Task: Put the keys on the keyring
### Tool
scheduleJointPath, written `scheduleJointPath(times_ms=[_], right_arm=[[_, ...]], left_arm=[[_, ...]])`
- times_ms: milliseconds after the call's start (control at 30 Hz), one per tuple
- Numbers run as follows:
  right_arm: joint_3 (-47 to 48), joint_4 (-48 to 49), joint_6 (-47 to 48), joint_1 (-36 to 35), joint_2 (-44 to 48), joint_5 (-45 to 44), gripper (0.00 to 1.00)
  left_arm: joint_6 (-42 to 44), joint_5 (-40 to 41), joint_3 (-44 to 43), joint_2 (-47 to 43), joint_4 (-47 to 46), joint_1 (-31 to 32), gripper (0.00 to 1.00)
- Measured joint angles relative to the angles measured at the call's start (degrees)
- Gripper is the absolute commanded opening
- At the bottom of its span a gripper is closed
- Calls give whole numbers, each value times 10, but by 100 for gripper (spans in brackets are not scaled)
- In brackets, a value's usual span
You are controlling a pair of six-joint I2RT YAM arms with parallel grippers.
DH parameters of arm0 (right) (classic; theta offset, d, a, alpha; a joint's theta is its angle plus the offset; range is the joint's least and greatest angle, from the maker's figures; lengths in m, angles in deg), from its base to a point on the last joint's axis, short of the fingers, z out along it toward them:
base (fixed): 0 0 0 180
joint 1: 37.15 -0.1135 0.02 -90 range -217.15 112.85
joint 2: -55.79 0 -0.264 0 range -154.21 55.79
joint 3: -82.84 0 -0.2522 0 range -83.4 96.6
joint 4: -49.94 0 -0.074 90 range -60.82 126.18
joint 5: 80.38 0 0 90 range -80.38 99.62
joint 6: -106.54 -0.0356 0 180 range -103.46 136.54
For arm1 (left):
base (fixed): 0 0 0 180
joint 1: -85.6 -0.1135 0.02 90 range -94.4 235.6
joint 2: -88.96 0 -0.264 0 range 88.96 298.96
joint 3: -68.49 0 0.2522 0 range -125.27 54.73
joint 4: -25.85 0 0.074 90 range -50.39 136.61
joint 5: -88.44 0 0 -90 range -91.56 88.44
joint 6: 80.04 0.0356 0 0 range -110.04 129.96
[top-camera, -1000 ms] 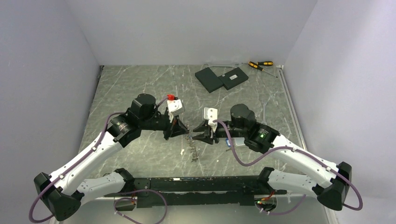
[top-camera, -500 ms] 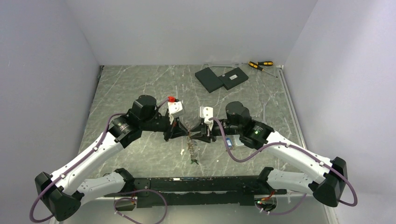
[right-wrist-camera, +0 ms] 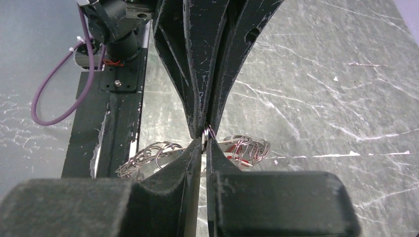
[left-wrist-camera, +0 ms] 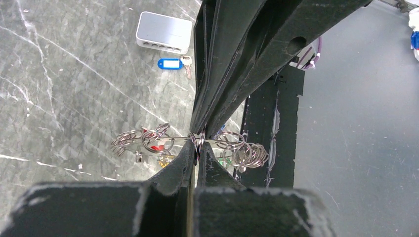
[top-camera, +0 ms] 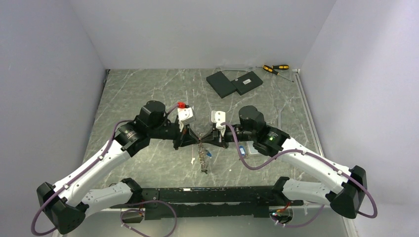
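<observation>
While gripping the keyring (left-wrist-camera: 173, 139) from opposite sides over the tabletop (top-camera: 148, 94): left gripper (left-wrist-camera: 196, 148) clenched on its wire, right gripper (right-wrist-camera: 204, 148) pinched on the same spot. Ring crosswise to both, small rings (left-wrist-camera: 247, 154) bunched either side. Loose blue-tagged key (left-wrist-camera: 170, 63) flat beside the white slab (left-wrist-camera: 164, 32), probably nearer the right arm (top-camera: 306, 160).

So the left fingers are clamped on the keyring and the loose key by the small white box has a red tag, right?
No, the loose key has a blue tag, not red; the left wrist view shows it. The rest holds: left fingers clamped on the keyring, key by the small white box.
</observation>
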Motion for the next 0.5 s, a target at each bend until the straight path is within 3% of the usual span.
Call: scheduleJointPath(times_ms=[300,333,433,500], right_arm=[[2,1,-12,5,-14,14,0],[2,1,-13,6,-14,16,0],[2,3,-19,8,-14,23,0],[2,6,-26,9,-13,31,0]], left_arm=[[0,-1,6,-1,2,0,0],[0,-1,6,-1,2,0,5],[2,0,6,-4,2,0,47],[3,5,6,-11,-3,0,67]])
